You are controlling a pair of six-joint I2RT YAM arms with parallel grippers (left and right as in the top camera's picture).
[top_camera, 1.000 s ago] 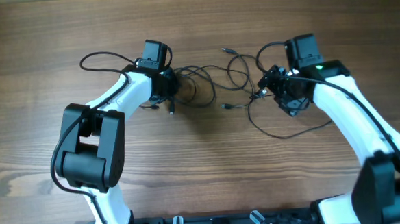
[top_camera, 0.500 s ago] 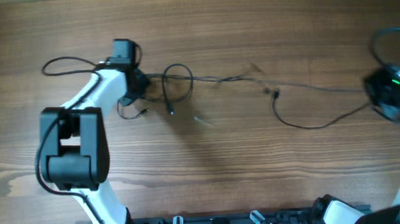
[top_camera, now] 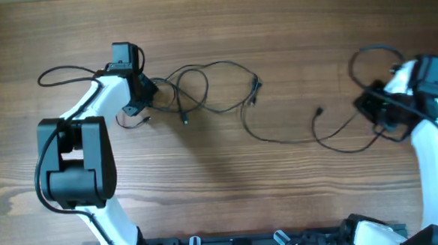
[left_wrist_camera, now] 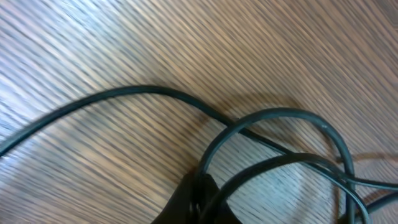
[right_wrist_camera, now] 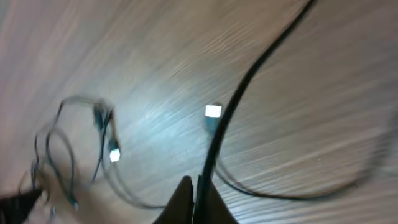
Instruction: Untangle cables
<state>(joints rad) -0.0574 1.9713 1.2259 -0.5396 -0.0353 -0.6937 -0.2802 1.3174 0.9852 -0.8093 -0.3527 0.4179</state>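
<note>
cable span slackened after wide pull; tangle partly opened

overhead: the left fingers (top_camera: 144,93) are clamped on the cables (top_camera: 202,92) at the left of the bench (top_camera: 223,205). the right fingers (top_camera: 378,118) are closed on the far end of one strand at the right. a second ago both arms stood near the centre with the bunch between them. the strand was then drawn almost straight, and it now lies in a slack curve. loops remain just beside the left fingers, so separation is judged incomplete.

left wrist: the left fingers (left_wrist_camera: 186,200) are together on the cables (left_wrist_camera: 273,115), which cross one another on the bench (left_wrist_camera: 93,50).

right wrist: the right fingers (right_wrist_camera: 181,200) are together on a single strand (right_wrist_camera: 249,81). a white plug (right_wrist_camera: 213,111) lies free beside it. the remaining loops (right_wrist_camera: 56,143) lie well apart, blurred.
</note>
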